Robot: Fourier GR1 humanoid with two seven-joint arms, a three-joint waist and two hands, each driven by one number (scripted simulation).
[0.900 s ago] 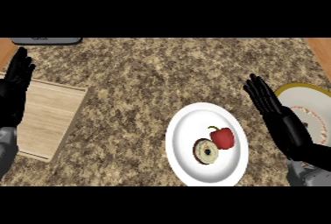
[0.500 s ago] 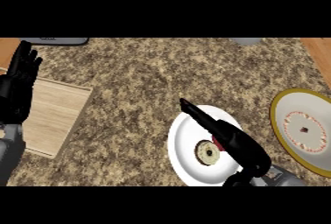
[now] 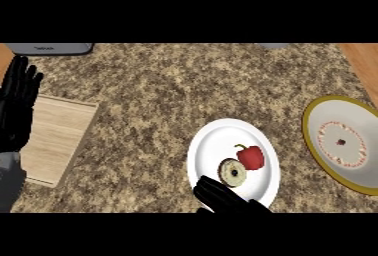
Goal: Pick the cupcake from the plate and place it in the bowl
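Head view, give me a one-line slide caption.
Right hand open at the white plate holding a cupcake and red pepper; bowl at right.

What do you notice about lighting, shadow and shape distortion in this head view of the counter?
In the head view, lighting is flat and even: no glare on the white plate or the yellow-rimmed bowl, and only faint shadow beneath the cupcake and red pepper. The steep downward angle stretches the round plate taller than wide. The right hand is cropped at the lower edge.
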